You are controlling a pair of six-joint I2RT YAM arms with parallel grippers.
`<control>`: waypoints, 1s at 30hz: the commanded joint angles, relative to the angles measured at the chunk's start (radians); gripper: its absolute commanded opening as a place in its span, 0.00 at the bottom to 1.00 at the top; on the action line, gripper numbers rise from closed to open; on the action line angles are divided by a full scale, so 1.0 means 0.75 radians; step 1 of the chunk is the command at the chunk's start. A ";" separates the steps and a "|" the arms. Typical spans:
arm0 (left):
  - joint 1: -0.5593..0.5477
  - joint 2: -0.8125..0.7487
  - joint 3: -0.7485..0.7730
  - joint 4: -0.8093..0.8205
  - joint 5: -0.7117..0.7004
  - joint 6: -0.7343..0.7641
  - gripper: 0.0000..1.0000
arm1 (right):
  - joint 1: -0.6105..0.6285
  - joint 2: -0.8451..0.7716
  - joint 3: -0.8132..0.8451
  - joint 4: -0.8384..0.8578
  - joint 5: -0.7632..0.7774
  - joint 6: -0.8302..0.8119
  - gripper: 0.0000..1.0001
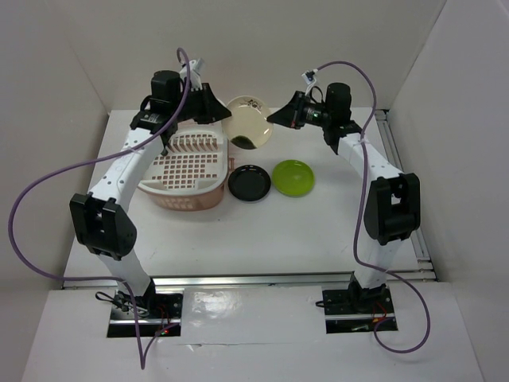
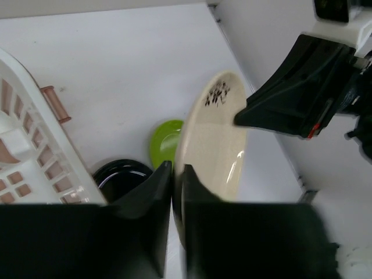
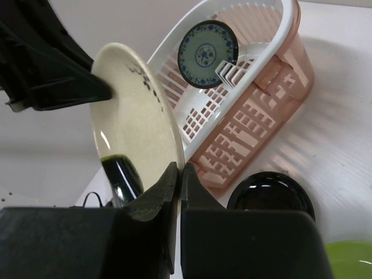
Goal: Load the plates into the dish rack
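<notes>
The cream-beige plate [image 1: 248, 121] hangs tilted in the air behind the table's middle. My left gripper [image 2: 176, 171] is shut on its rim on one side, and my right gripper [image 3: 178, 170] is shut on the opposite rim. The pink dish rack [image 1: 191, 179] stands at the left, below my left arm. The teal-blue plate [image 3: 207, 53] stands upright inside the rack [image 3: 256, 110]. The black plate [image 1: 250, 183] and the lime green plate [image 1: 293, 177] lie flat on the table to the right of the rack. The teal plate is hidden in the top view.
White walls close in the table at the back and on both sides. A metal rail [image 1: 402, 159] runs along the right edge. Purple cables loop off both arms.
</notes>
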 commanded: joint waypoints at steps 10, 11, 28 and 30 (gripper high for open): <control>-0.002 0.009 0.106 -0.024 -0.190 0.027 0.00 | 0.007 -0.133 -0.049 0.116 0.044 0.048 1.00; -0.002 0.009 0.135 -0.069 -0.243 0.044 0.00 | 0.007 -0.147 -0.063 0.103 0.066 0.034 1.00; -0.059 0.089 0.201 0.072 -1.528 0.771 0.00 | 0.046 -0.193 -0.209 0.030 0.247 0.024 1.00; -0.059 0.103 0.156 0.186 -1.591 0.845 0.00 | 0.046 -0.178 -0.208 0.030 0.234 0.024 1.00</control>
